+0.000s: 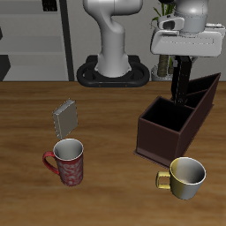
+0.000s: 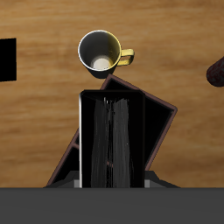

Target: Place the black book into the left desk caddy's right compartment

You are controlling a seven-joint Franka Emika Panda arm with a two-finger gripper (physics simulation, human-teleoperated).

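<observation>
Clearly tool [image 1: 183, 60] pinched the black book [image 1: 182, 84] upright, hanging above the left desk caddy [image 1: 163, 132], contact with its walls or floor unclear. Risk: book snagging a divider, or dropping into the wrong compartment.

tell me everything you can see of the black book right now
The black book is thin, flat and plain black, with pale page edges showing in the wrist view. It hangs upright, long side vertical, clamped at its top by the gripper. Its lower end sits low over the left desk caddy; whether it touches the caddy's walls or floor cannot be told.
</observation>
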